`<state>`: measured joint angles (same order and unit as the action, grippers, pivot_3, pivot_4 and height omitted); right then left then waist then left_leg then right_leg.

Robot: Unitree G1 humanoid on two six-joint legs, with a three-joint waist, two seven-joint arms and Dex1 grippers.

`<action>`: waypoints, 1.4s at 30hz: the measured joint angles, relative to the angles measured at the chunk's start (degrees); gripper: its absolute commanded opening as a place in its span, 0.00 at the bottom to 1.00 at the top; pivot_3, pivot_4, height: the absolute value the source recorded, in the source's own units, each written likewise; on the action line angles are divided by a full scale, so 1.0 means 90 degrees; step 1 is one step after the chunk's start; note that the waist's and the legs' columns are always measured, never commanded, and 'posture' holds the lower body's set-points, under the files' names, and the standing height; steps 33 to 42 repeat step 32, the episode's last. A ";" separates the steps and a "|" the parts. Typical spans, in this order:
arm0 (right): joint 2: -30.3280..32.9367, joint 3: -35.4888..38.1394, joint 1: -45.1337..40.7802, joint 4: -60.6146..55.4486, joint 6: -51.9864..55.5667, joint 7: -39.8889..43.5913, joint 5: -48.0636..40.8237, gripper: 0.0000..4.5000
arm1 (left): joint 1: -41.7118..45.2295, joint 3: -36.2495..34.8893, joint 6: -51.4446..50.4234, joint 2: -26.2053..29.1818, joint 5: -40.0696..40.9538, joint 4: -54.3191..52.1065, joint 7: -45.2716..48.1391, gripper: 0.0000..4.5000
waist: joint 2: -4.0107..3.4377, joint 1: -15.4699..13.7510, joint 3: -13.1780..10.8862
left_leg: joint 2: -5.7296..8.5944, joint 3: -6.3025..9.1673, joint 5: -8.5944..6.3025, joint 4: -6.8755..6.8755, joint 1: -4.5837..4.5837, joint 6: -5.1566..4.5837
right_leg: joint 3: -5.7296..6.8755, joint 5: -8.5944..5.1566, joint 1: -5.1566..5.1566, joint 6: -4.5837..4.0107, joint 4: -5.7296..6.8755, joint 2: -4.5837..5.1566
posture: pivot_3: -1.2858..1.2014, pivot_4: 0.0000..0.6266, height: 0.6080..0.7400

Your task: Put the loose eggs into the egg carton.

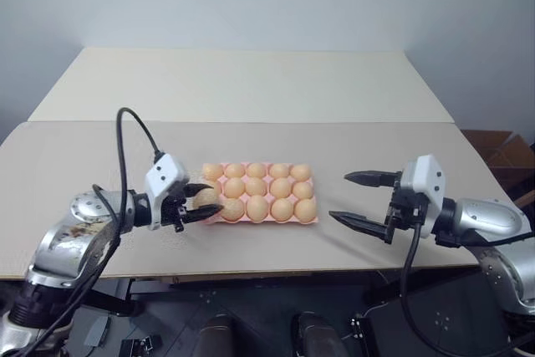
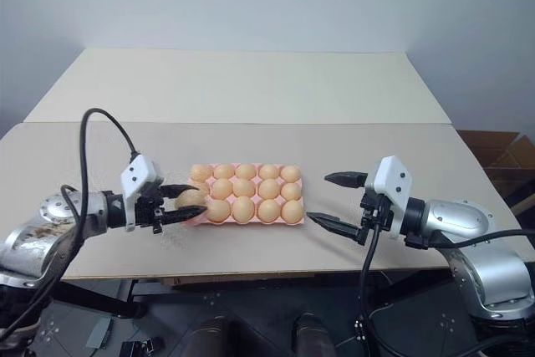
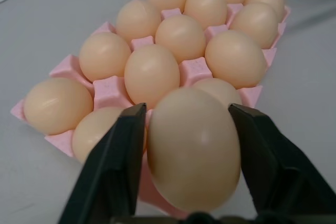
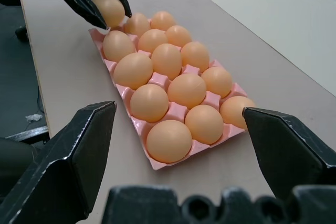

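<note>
Left pincer (image 1: 194, 202) grips last loose egg (image 3: 193, 148) at carton (image 1: 311, 221) 9 o'clock edge, right pincer (image 1: 359, 198) open at 3 o'clock; misaligned release could roll egg onto counter (image 1: 251, 89).

The egg carton (image 1: 311, 221) lies at the centre of the frame on the surface (image 1: 251, 85), near its front edge, with its long side running left to right. Eggs (image 1: 281, 187) sit in its cups in three rows. At the carton's left end one egg (image 1: 206, 197) sits between the jaws of the left gripper (image 1: 201, 201). The right gripper (image 1: 357, 198) hangs to the right of the carton, apart from it.
</note>
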<state>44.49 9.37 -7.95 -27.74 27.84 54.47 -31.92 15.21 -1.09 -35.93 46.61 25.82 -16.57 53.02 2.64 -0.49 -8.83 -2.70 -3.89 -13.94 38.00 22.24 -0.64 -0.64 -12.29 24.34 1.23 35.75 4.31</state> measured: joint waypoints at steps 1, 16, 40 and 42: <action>0.0000 0.0001 0.0001 -0.0002 0.0001 -0.0003 -0.0006 1.00 | 0.0009 -0.0015 -0.0026 0.0027 0.0014 0.0000 0.0004 0.88 | 0.0000 0.0002 0.0000 | 0.0000 -0.0001 0.0000 0.0000 -0.0001 0.0000 | 0.0000 0.0000 0.0000 0.0000 0.0001 0.0000 | 0.52 0.24 1.00; 0.0047 0.0002 -0.0053 0.0181 -0.0029 0.0209 -0.0047 1.00 | -0.2095 -0.3153 0.1086 0.0446 0.0497 -0.0025 0.0930 0.99 | -0.0003 0.0066 -0.0002 | -0.0009 -0.0006 0.0000 0.0000 -0.0004 0.0001 | 0.0002 -0.0011 0.0004 -0.0018 0.0001 0.0004 | 0.52 0.24 1.00; 0.0369 0.0074 -0.0048 0.0531 -0.0263 0.0848 -0.0052 1.00 | -0.4379 -0.5034 0.0491 -0.0051 0.1410 -0.0999 0.1037 0.99 | -0.0006 -0.0001 -0.0003 | -0.0016 -0.0010 -0.0001 -0.0001 -0.0017 0.0002 | 0.0001 -0.0054 0.0000 -0.0026 0.0007 0.0003 | 0.52 0.24 1.00; 0.0369 0.0074 -0.0048 0.0531 -0.0263 0.0848 -0.0052 1.00 | -0.4379 -0.5034 0.0491 -0.0051 0.1410 -0.0999 0.1037 0.99 | -0.0006 -0.0001 -0.0003 | -0.0016 -0.0010 -0.0001 -0.0001 -0.0017 0.0002 | 0.0001 -0.0054 0.0000 -0.0026 0.0007 0.0003 | 0.52 0.24 1.00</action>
